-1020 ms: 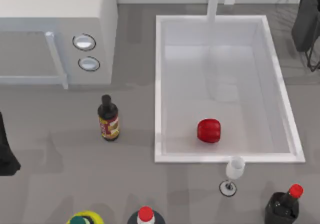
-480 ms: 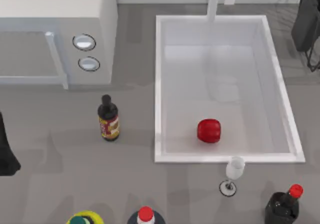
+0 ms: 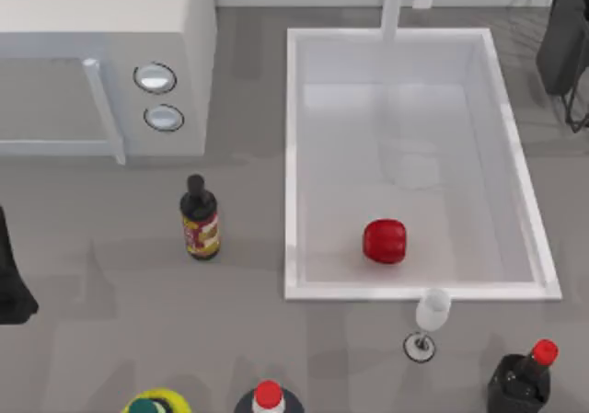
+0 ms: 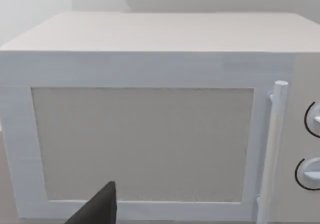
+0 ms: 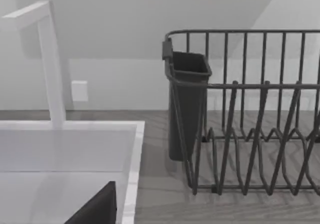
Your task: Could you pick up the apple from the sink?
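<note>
Your right gripper [image 5: 95, 206] is back from the far right corner of the sink [image 3: 293, 155], facing the dish rack [image 5: 250, 119]. I cannot tell how wide it stands, so spread it fully before descending. The left gripper [image 4: 97, 206] is parked facing the microwave [image 4: 150, 134], its width also unreadable.

Swing over the basin, keeping clear of the tap [image 3: 394, 8] at the far rim. The apple [image 3: 384, 241] lies on the sink floor near the front wall, left of centre. Come straight down on it and close across its middle, since that glossy skin probably slips. On the lift, avoid the wine glass [image 3: 431, 314] just outside the front rim.
</note>
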Action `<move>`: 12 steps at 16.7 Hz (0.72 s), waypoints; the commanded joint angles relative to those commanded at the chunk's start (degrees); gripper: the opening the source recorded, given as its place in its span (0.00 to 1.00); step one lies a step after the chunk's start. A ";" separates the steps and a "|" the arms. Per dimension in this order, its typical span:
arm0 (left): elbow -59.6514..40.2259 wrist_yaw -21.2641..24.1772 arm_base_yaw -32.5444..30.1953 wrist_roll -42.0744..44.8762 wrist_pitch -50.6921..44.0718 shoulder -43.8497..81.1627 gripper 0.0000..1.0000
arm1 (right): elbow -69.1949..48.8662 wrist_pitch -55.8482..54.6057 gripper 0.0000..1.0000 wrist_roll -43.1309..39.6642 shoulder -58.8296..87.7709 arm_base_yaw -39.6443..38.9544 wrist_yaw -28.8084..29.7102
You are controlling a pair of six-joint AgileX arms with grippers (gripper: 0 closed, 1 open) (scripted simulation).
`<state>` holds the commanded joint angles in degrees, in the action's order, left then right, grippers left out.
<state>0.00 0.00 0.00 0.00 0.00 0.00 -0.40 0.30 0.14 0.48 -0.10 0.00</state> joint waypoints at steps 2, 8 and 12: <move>0.00 0.00 0.00 0.00 0.00 0.00 1.00 | -2.10 1.56 1.00 0.79 2.52 -0.56 -0.02; 0.00 0.00 0.00 0.00 0.00 0.00 1.00 | -18.36 13.11 1.00 7.11 21.40 -5.10 -0.17; 0.00 0.00 0.00 0.00 0.00 0.00 1.00 | -35.40 24.53 1.00 13.23 41.32 -9.85 -0.27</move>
<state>0.00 0.00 0.00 0.00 0.00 0.00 -35.80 24.83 13.38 41.81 -9.95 -0.27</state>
